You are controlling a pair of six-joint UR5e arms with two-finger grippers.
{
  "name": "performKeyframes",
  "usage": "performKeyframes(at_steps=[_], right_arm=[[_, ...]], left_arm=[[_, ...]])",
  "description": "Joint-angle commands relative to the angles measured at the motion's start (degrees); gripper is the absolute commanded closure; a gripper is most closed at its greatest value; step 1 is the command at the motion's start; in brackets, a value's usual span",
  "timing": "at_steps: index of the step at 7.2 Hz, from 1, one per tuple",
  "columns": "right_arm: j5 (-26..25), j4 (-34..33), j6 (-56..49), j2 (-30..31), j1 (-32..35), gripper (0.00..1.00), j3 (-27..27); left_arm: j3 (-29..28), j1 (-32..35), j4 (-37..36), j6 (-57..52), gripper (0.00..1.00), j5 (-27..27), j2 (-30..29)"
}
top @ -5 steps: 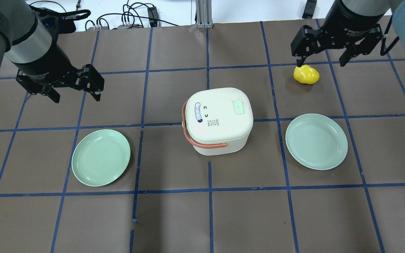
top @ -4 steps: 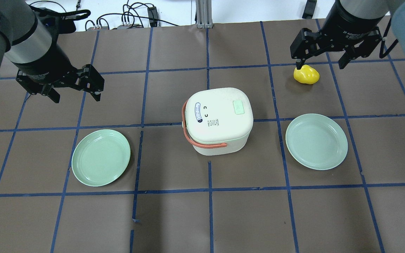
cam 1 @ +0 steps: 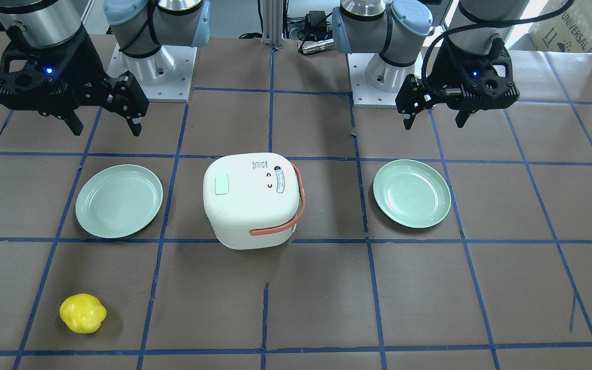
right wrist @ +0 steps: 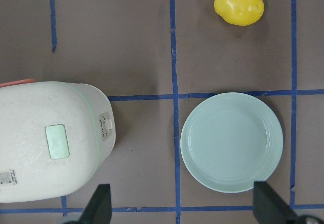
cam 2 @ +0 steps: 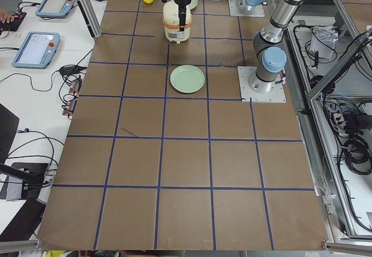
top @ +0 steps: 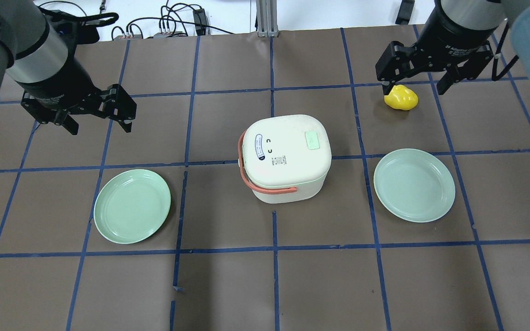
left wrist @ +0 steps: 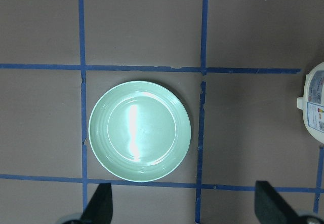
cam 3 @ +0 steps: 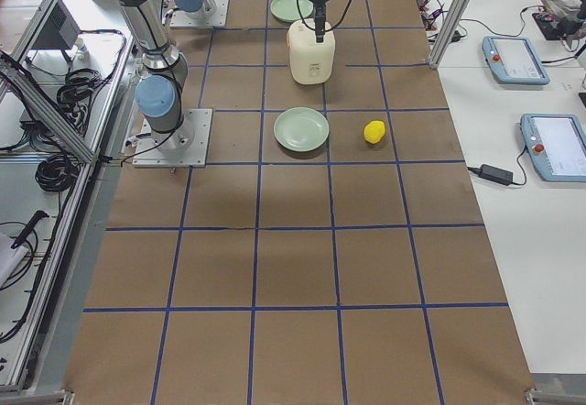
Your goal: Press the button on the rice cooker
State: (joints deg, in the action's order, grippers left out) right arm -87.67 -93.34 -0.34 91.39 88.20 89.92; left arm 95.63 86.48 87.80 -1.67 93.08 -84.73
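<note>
Approach stage, by my reading: button untouched, neither arm near it. Rice cooker (top: 285,156) stands on desk (top: 228,285) between the two sets of jaws, well apart from both, lid shut, orange handle (top: 265,187) folded down round its side. Button (top: 312,140), a small green rectangle, lies on the lid top, on the side nearer the right jaws.

Right jaws: wide, empty, held high over desk. In the right wrist view the button shows off to one side of them, outside the fingertip (right wrist: 100,206) on that side; right plate (right wrist: 231,141) sits framed between the two tips; yellow fruit (right wrist: 239,3) beyond it.

Left jaws: wide too, empty, hovering with left plate (left wrist: 139,131) beneath; only the cooker's edge shows at that wrist view's margin.

Judgement: right arm the likelier presser, being nearer. Next move calls for carrying those jaws sideways until over the button, probably narrowing them so the tips make one blunt point, then a straight descent onto the green pad. Press should be centred and light; cooker is free-standing and might slide or tip if pushed off-axis.
</note>
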Motion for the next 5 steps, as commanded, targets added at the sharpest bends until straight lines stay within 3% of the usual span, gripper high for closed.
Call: performKeyframes(at_steps=[1,2,4,5], right_arm=[[-0.1,0.0,0.0,-0.1,0.0,0.07,-0.3],[0.0,-0.2,0.1,-0.2,0.0,0.26,-0.3],[2.5,-0.8,-0.2,-0.2,0.0,0.81,-0.1],[7.4,-0.9,-1.7,-0.2,0.0,0.88,0.3]], left_arm=[[0.0,0.0,-0.1,0.0,0.0,0.0,0.0],[0.0,0.0,0.0,0.0,0.0,0.0,0.0],[0.0,0.0,0.0,0.0,0.0,0.0,0.0],[0.0,0.0,0.0,0.0,0.0,0.0,0.0]])
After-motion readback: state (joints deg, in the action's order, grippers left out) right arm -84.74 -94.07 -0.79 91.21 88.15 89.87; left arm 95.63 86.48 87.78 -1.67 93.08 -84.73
